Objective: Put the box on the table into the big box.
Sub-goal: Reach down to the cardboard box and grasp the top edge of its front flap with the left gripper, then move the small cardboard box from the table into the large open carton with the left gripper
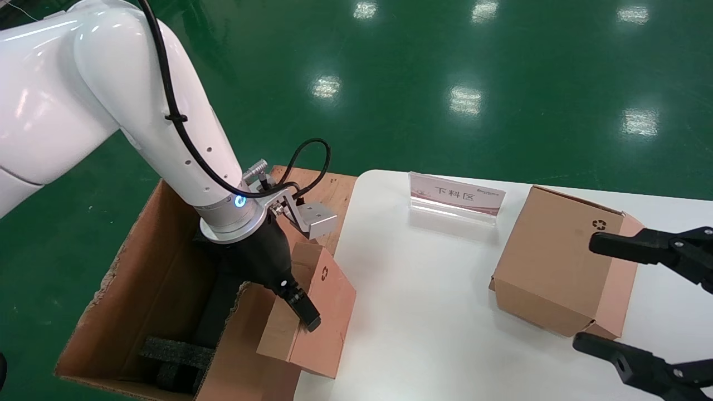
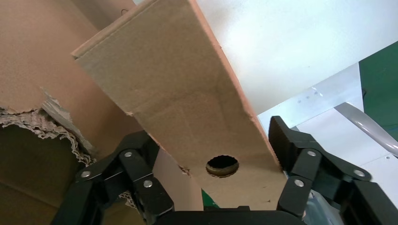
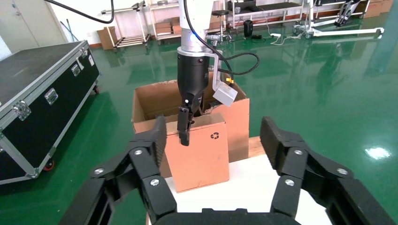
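The box, a thin flat brown carton with a recycling symbol, stands on edge and tilted at the table's left edge, beside the big box. My left gripper is open around the box across its thin width; one finger is by its outer face. In the left wrist view the box sits between both fingers. The right wrist view shows the box, the left gripper and the big box behind. My right gripper is open and empty at the right.
A chunky cube-like brown carton stands on the white table beside my right gripper. An acrylic sign stands at the table's back. Black foam inserts lie in the big box. A black flight case stands on the floor.
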Robot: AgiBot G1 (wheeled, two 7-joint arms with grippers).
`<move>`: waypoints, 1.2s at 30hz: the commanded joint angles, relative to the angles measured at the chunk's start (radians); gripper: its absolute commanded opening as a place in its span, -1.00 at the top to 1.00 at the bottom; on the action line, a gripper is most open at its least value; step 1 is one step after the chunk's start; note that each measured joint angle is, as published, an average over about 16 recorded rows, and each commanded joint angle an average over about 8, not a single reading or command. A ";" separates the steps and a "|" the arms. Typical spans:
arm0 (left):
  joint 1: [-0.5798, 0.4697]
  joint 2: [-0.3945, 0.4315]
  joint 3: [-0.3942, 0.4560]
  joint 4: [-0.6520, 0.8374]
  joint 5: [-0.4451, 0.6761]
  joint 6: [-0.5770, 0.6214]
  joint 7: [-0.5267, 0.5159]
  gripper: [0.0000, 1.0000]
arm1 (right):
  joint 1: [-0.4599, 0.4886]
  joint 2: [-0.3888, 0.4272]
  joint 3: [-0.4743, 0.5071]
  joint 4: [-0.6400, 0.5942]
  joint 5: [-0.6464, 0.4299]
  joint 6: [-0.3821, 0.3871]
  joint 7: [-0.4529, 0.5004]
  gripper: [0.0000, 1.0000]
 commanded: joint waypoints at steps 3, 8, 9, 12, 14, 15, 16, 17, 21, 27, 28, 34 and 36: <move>0.000 0.000 0.000 0.000 0.000 0.000 0.000 1.00 | 0.000 0.000 0.000 0.000 0.000 0.000 0.000 -1.00; 0.000 0.000 -0.001 0.000 -0.001 0.001 0.000 1.00 | 0.000 0.000 0.000 0.000 0.000 0.000 0.000 -1.00; 0.000 -0.001 -0.001 0.000 -0.001 0.001 0.000 1.00 | 0.000 0.000 0.000 0.000 0.000 0.000 0.000 -1.00; -0.001 -0.001 -0.001 0.000 -0.001 0.001 0.000 1.00 | 0.000 0.000 0.000 0.000 0.000 0.000 0.000 -1.00; -0.002 -0.001 -0.003 0.000 0.000 0.000 0.001 1.00 | 0.000 0.000 0.000 0.000 0.000 0.000 0.000 -1.00; -0.002 -0.002 -0.005 0.000 0.000 0.000 0.001 1.00 | 0.000 0.000 0.000 0.000 0.000 0.000 0.000 -1.00; -0.004 -0.002 -0.007 0.000 0.001 -0.001 0.001 1.00 | 0.000 0.000 0.000 0.000 0.000 0.000 0.000 -1.00; -0.005 -0.003 -0.010 0.000 0.002 -0.002 0.001 1.00 | 0.000 0.000 0.000 0.000 0.000 0.000 0.000 -1.00; -0.015 -0.010 -0.031 -0.001 0.010 -0.011 0.005 1.00 | 0.000 0.000 0.000 0.000 0.000 0.000 0.000 -1.00; -0.056 -0.043 -0.091 -0.014 0.036 -0.035 0.016 1.00 | 0.000 0.000 0.000 0.000 0.000 0.000 0.000 -1.00; -0.066 -0.051 -0.103 -0.019 0.042 -0.040 0.017 1.00 | 0.000 0.000 0.000 0.000 0.000 0.000 0.000 -1.00; -0.147 -0.130 -0.188 -0.056 0.085 -0.069 0.020 1.00 | 0.000 0.000 0.000 0.000 0.000 0.000 0.000 -1.00; -0.174 -0.164 -0.221 -0.070 0.102 -0.076 0.018 1.00 | 0.000 0.000 0.000 0.000 0.000 0.000 0.000 -1.00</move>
